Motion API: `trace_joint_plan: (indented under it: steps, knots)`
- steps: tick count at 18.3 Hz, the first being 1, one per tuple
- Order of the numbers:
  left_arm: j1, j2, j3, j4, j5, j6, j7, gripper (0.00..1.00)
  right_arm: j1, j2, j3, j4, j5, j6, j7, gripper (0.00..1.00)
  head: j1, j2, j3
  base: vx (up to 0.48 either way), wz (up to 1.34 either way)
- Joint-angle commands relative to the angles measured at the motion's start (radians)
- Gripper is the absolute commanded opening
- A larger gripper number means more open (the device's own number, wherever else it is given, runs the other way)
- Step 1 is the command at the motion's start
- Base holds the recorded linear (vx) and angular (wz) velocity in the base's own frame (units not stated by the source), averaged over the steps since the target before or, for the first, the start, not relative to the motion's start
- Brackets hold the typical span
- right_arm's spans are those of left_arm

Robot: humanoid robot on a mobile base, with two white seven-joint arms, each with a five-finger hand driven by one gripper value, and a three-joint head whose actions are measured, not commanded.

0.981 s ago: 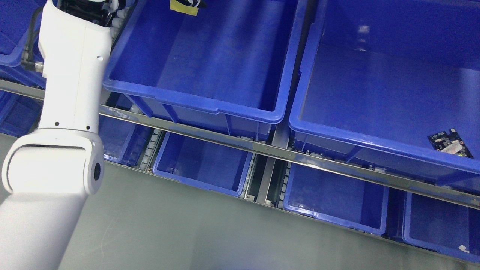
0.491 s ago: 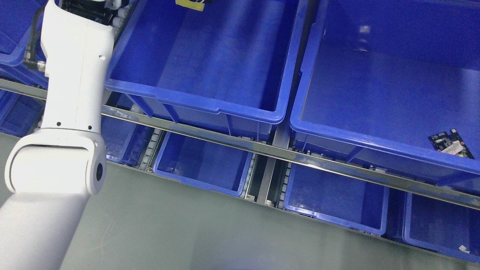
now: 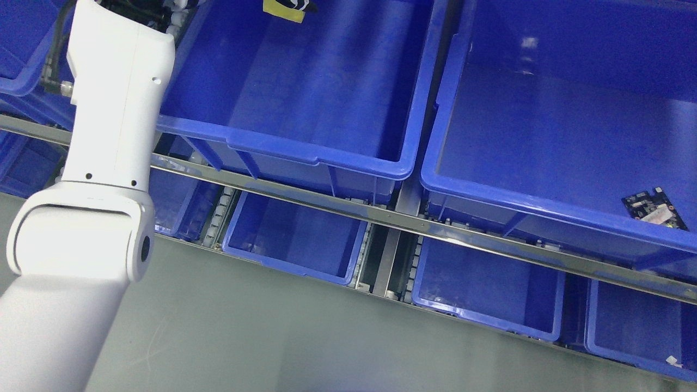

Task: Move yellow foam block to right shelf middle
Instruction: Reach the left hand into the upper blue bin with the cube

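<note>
The yellow foam block (image 3: 282, 12) shows only as a small strip at the top edge, above the far end of the middle blue bin (image 3: 305, 158). The dark fingers of my left hand (image 3: 297, 5) wrap over the block, and the rest of the hand is cut off by the frame. My white left arm (image 3: 109, 109) rises from the lower left corner up to that hand. The big blue bin to the right (image 3: 435, 185) holds a small circuit board (image 3: 653, 209) in its near corner.
A metal shelf rail (image 3: 392, 218) runs diagonally under the two big bins. Smaller blue bins (image 3: 294, 234) sit on the level below, one with a white scrap (image 3: 673, 359). Grey floor (image 3: 272, 337) fills the foreground. More blue bins (image 3: 22, 54) lie behind the arm at the left.
My left arm has swung a little to the right, carrying the yellow block right and slightly up along the top edge. The bins have stayed put.
</note>
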Motion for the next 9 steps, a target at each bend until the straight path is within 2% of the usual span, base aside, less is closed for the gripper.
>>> trace_joint_plan:
  steps: [1, 2, 3, 6, 9]
  knots:
    - [0.059, 0.021, -0.095, -0.071, 0.007, -0.134, 0.002, 1.00, 0.002, -0.017, 0.000, -0.017, 0.003, 0.000, 0.000, 1.00, 0.0000, 0.000, 0.000, 0.000, 0.00]
    - [0.076, 0.036, -0.124, -0.073, 0.001, -0.214, 0.014, 1.00, 0.002, -0.017, 0.000, -0.017, 0.003, 0.000, 0.000, 1.00, 0.0000, 0.000, 0.000, 0.000, 0.00]
    - [0.080, 0.037, -0.117, -0.073, 0.002, -0.215, 0.017, 1.00, 0.002, -0.017, 0.000, -0.017, 0.003, 0.000, 0.000, 1.00, 0.0000, 0.000, 0.000, 0.000, 0.00]
    - [0.072, 0.030, -0.045, -0.065, 0.010, -0.092, 0.017, 1.00, 0.002, -0.017, 0.000, -0.017, 0.003, 0.000, 0.000, 1.00, 0.0000, 0.000, 0.000, 0.000, 0.00]
    - [0.040, 0.024, 0.012, -0.065, 0.062, -0.083, 0.005, 1.00, 0.002, -0.017, 0.000, -0.017, 0.003, 0.000, 0.000, 1.00, 0.0000, 0.000, 0.000, 0.000, 0.00]
